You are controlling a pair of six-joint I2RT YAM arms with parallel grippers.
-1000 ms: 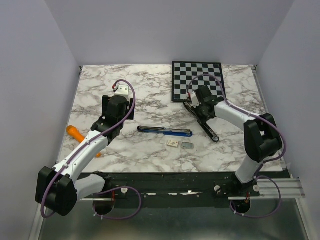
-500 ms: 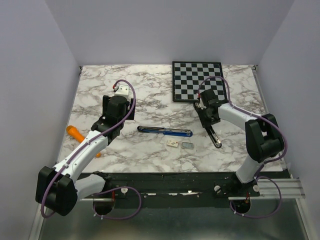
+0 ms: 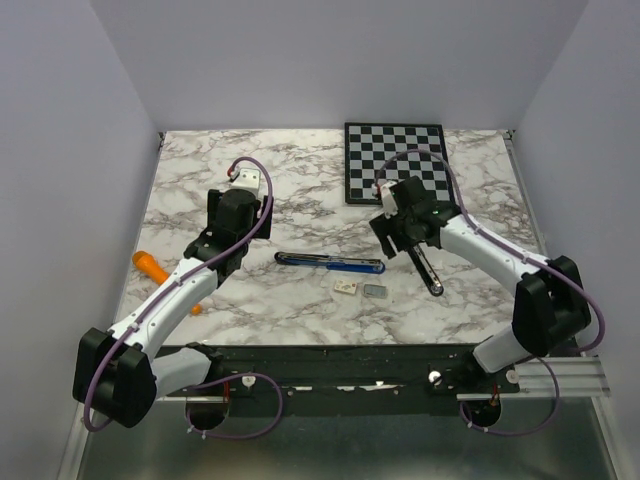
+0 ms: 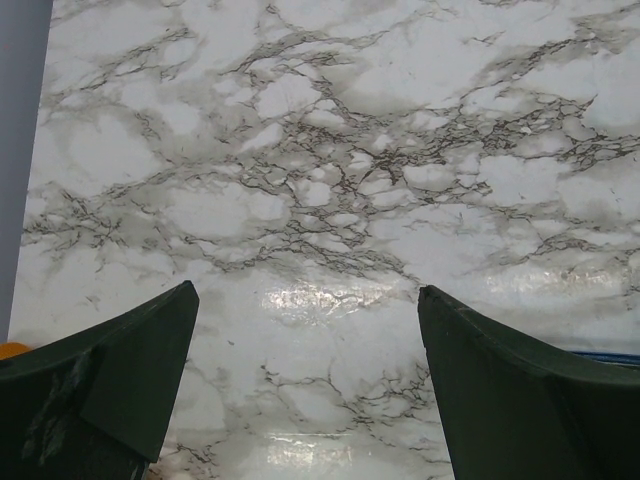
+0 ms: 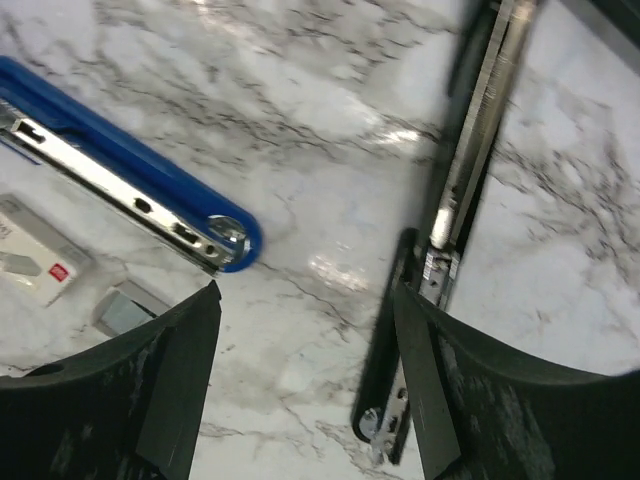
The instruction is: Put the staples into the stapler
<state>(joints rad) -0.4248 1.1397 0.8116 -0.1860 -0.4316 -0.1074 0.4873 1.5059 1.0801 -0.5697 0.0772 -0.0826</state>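
A black stapler [image 3: 427, 268] lies opened flat on the marble table, right of centre; it also shows in the right wrist view [image 5: 455, 215] with its metal channel showing. A blue stapler [image 3: 330, 263] lies opened flat at the centre [image 5: 120, 175]. The small grey block of staples [image 3: 375, 291] lies near it beside a tiny white box [image 3: 347, 288]; both also show in the right wrist view, the staples [image 5: 125, 308] and the box [image 5: 35, 265]. My right gripper [image 3: 400, 238] [image 5: 305, 300] is open and empty, above the table between the two staplers. My left gripper [image 3: 235, 225] [image 4: 307, 300] is open and empty over bare marble.
A black-and-white checkerboard [image 3: 395, 160] lies at the back right, just behind my right gripper. An orange object [image 3: 150, 266] lies at the left edge of the table. Grey walls close in the table on three sides.
My right gripper has moved from the checkerboard's edge towards the near left and its wrist has turned. The black stapler's near end has shifted slightly. The left arm has hardly moved.
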